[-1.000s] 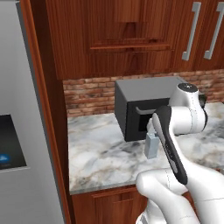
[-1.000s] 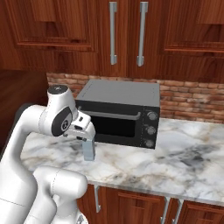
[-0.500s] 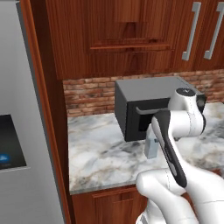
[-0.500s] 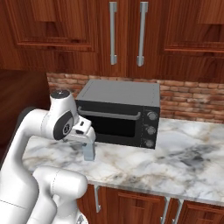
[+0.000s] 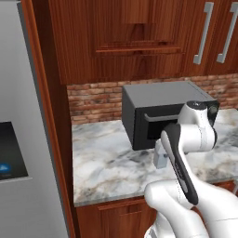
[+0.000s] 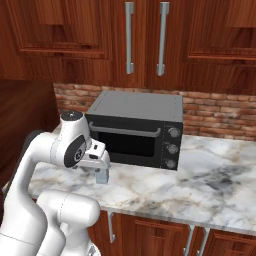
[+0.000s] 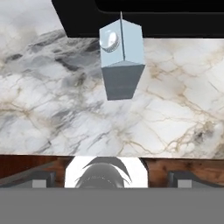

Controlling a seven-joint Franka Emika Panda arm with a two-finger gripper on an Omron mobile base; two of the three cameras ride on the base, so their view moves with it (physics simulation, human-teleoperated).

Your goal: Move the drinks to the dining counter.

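Note:
One of the drinks, a pale grey-blue gable-top carton (image 7: 121, 57) with a round cap, stands upright on the marble counter just in front of the microwave. It also shows as the carton (image 5: 160, 157) beside my forearm and the carton (image 6: 102, 177) under my hand. My gripper (image 7: 113, 180) hangs above it, pointing down. Its fingertips (image 7: 41, 179) are spread wide with nothing between them. The carton lies ahead of the fingers, untouched. The dining counter is out of view.
A black microwave (image 6: 135, 127) stands against the brick backsplash right behind the carton. The marble counter (image 5: 107, 167) has bare room to the left, up to a wooden panel and a steel fridge (image 5: 18, 139). Wooden cabinets (image 6: 145, 35) hang overhead.
My hand has sunk a little toward the carton. The carton and microwave have not moved, and the jaws have stayed open.

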